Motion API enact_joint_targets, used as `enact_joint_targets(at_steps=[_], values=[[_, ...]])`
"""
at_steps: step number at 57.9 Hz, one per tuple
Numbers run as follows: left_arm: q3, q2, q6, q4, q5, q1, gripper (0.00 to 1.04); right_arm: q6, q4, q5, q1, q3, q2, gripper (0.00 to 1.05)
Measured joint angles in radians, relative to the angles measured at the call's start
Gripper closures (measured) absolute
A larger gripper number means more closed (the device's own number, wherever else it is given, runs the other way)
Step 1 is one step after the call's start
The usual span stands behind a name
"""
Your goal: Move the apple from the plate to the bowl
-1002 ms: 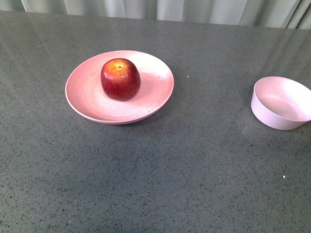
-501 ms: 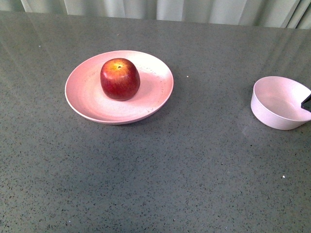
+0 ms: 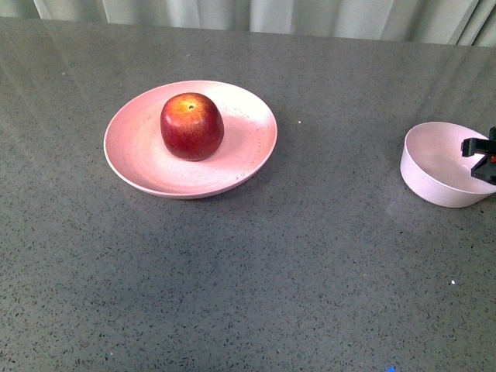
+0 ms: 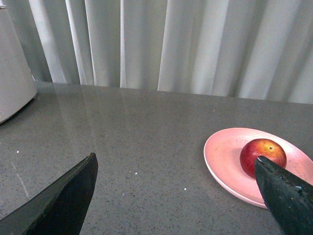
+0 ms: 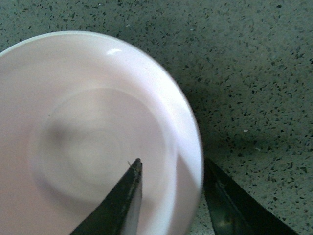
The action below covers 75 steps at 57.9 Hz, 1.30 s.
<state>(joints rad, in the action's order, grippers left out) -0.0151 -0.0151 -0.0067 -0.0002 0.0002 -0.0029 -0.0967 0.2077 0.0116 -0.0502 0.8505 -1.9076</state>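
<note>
One gripper gapes open, one is closing, both empty. At mid-right, the right gripper [image 3: 482, 157] straddles the bowl [image 3: 434, 182] rim, closing to grasp it. Farther, upper left, the apple [image 3: 192, 125] sits on the plate [image 3: 132, 167], awaiting pickup; the left gripper [image 4: 176, 157] faces it from well apart.

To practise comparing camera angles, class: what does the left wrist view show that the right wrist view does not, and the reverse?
Only the left wrist view: the apple on the plate, curtains behind. Only the right wrist view: the empty bowl, its rim between the fingers of the closing right gripper. Both: the grey speckled table and dark fingers; only the left gripper is wide open.
</note>
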Motion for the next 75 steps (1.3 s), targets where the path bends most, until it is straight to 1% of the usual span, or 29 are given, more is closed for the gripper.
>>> enact_joint_targets(at_steps=[1, 10, 12, 14, 15, 21, 33, 40, 51, 65, 73, 75], values=[[0.000, 0.000, 0.000, 0.000, 0.000, 0.000, 0.09, -0.004, -0.001, 0.000, 0.004, 0.000, -0.001, 0.73], [0.000, 0.000, 0.000, 0.000, 0.000, 0.000, 0.09, -0.026, -0.003, 0.001, 0.025, 0.001, -0.002, 0.92], [0.000, 0.000, 0.000, 0.000, 0.000, 0.000, 0.09, -0.035, -0.003, 0.000, 0.034, 0.001, -0.002, 0.98], [0.000, 0.000, 0.000, 0.000, 0.000, 0.000, 0.09, -0.038, -0.003, 0.000, 0.039, 0.001, -0.001, 1.01], [0.000, 0.000, 0.000, 0.000, 0.000, 0.000, 0.09, -0.043, -0.003, 0.002, 0.045, 0.002, 0.000, 1.04], [0.000, 0.000, 0.000, 0.000, 0.000, 0.000, 0.09, -0.060, -0.006, 0.001, 0.073, 0.006, 0.008, 1.03], [0.000, 0.000, 0.000, 0.000, 0.000, 0.000, 0.09, -0.105, -0.022, 0.020, 0.158, 0.029, 0.009, 1.03], [0.000, 0.000, 0.000, 0.000, 0.000, 0.000, 0.09, -0.167, -0.047, 0.046, 0.223, 0.090, -0.025, 1.03], [0.000, 0.000, 0.000, 0.000, 0.000, 0.000, 0.09, -0.230, -0.090, 0.076, 0.275, 0.172, -0.085, 1.03], [0.000, 0.000, 0.000, 0.000, 0.000, 0.000, 0.09, -0.264, -0.116, 0.096, 0.317, 0.240, -0.122, 1.03], [0.000, 0.000, 0.000, 0.000, 0.000, 0.000, 0.09, -0.274, -0.117, 0.097, 0.324, 0.243, -0.127, 1.03], [0.000, 0.000, 0.000, 0.000, 0.000, 0.000, 0.09, -0.275, -0.116, 0.096, 0.325, 0.243, -0.127, 0.98]])
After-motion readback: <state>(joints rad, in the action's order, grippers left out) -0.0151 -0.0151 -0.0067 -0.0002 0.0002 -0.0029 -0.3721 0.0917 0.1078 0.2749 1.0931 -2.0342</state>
